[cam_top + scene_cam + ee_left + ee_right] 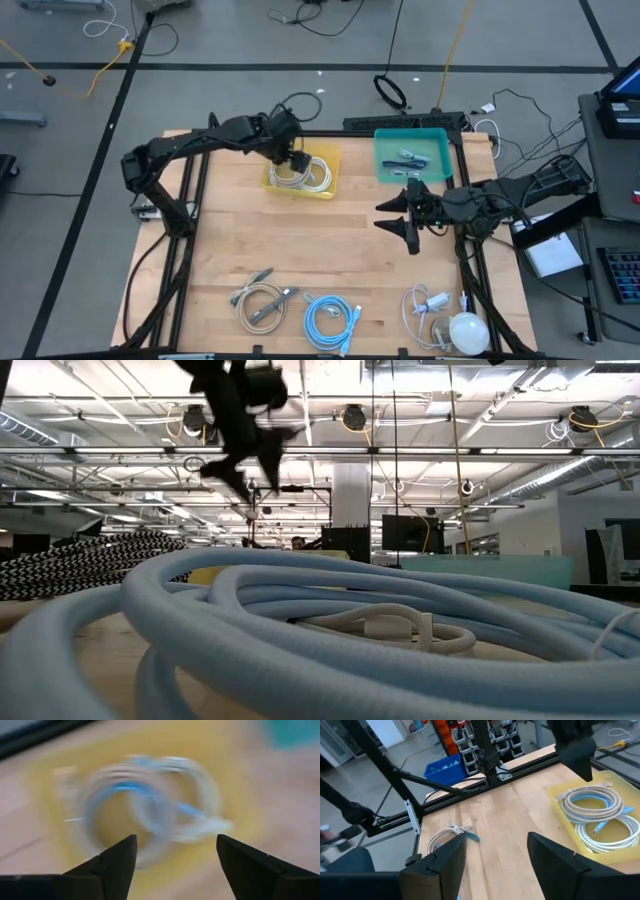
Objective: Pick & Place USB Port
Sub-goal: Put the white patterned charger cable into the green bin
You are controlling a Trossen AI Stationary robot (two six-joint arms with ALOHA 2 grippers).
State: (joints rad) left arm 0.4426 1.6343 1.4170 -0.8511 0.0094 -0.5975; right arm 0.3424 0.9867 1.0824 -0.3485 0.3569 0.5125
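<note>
A yellow tray (300, 172) at the table's far middle holds coiled white and pale blue cables (150, 800). My left gripper (292, 158) hangs open and empty just above them; the left wrist view (175, 840) shows its fingers apart over the coils, and the low view (250, 460) shows it high up. A teal tray (412, 155) to the right holds small cable pieces. My right gripper (388, 215) is open and empty over bare wood near the table's right side, pointing left; its fingers show apart in the right wrist view (497, 837).
Along the near edge lie a beige cable coil (262, 300), a light blue cable coil (330, 318), a white cable with a plug (425, 305) and a white round object (468, 330). Bare wood lies in the table's middle. Black frame rails run along both sides.
</note>
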